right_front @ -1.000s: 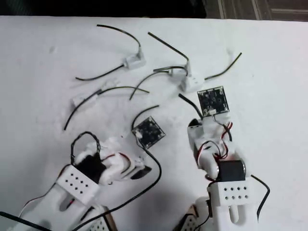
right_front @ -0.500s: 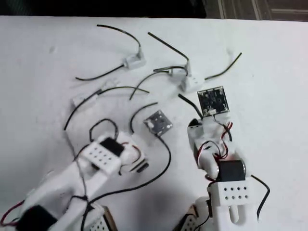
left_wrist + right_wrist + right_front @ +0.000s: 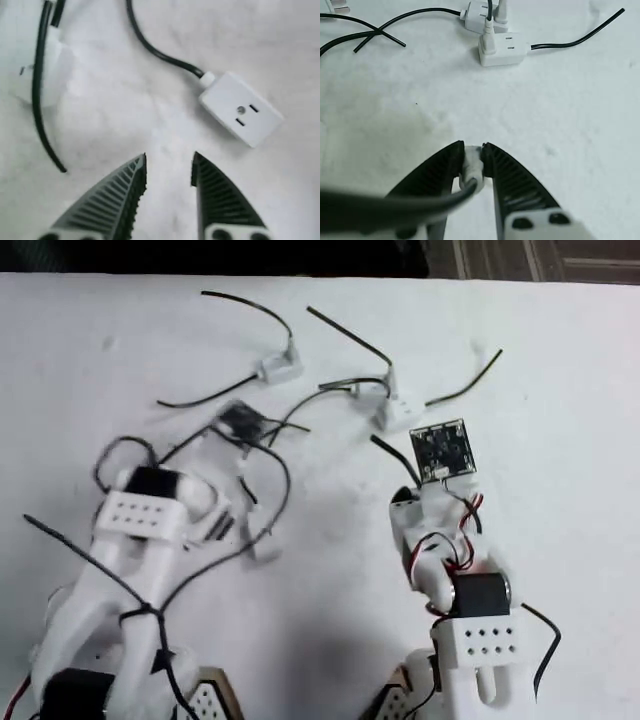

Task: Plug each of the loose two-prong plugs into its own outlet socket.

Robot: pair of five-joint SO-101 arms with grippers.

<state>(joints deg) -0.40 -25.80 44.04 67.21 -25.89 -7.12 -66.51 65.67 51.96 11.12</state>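
My left gripper [image 3: 169,165] hangs open above the white table, with nothing between its fingers. Just ahead of it lies a white outlet socket [image 3: 241,115] on a black cord, face up. A white plug piece [image 3: 47,65] with a black cable lies off to one side. My right gripper [image 3: 472,161] is shut on a white two-prong plug [image 3: 471,165], whose black cable [image 3: 386,452] trails away from it. Ahead of that gripper sits a white outlet block [image 3: 504,49], [image 3: 400,413] with a plug [image 3: 488,40] standing in it.
Another white outlet [image 3: 279,367] with curved black cords lies at the far middle-left. Loose black cables [image 3: 365,32] cross the table between the two arms. The table's far edge [image 3: 320,278] meets a dark floor. The right arm's body [image 3: 470,610] stands at the near right.
The left arm has swung from the near middle of the table up and to the left, toward the far-left cords. The right arm has stayed still with the plug in its gripper.
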